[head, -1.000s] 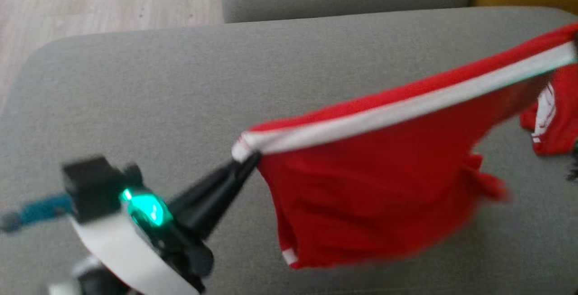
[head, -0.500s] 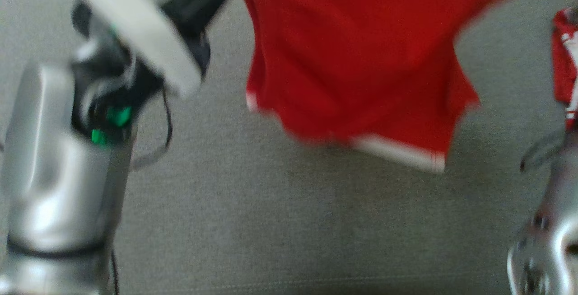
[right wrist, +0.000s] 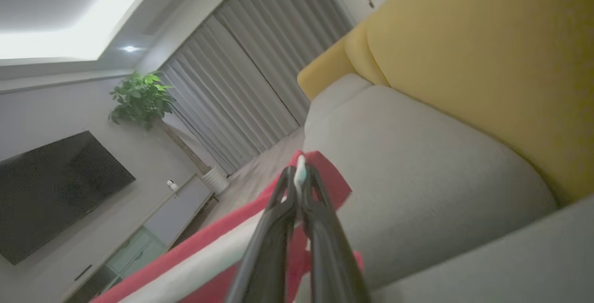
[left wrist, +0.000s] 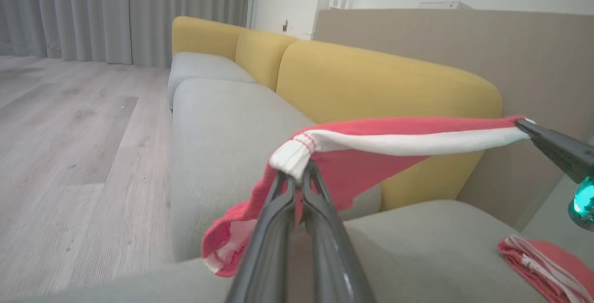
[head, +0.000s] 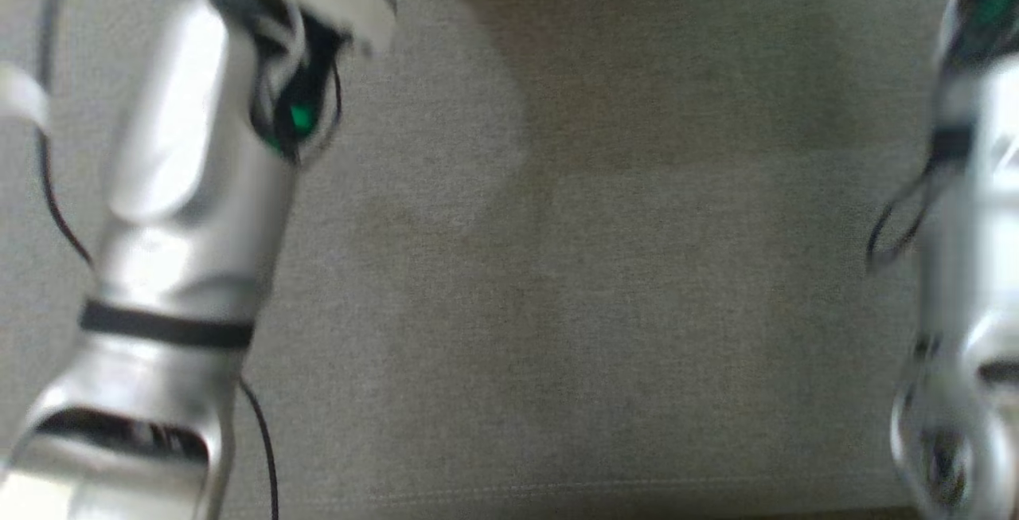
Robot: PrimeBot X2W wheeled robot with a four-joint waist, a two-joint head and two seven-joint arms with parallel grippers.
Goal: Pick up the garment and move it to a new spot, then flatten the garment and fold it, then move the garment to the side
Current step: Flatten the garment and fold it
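Observation:
The garment (left wrist: 394, 143) is red with a white side stripe, and it hangs stretched in the air above the grey sofa seat. My left gripper (left wrist: 297, 177) is shut on one end of the stripe. In the left wrist view, my right gripper (left wrist: 522, 124) pinches the other end at the far right. The right wrist view has that gripper (right wrist: 299, 173) shut on the white band, with red cloth (right wrist: 218, 252) trailing down to the left. The head view has my left forearm (head: 183, 209) and right forearm (head: 971, 265) over the seat cushion (head: 597, 305).
Another red and white cloth (left wrist: 538, 261) lies bunched on the seat at the lower right of the left wrist view. Yellow back cushions (left wrist: 371, 85) run behind the seat. Wooden floor (left wrist: 69, 154) lies to the left of the sofa.
The head view has swung downward, so the garment and both grippers have slid out past its top edge and the forearms have come in. Both grips have stayed shut.

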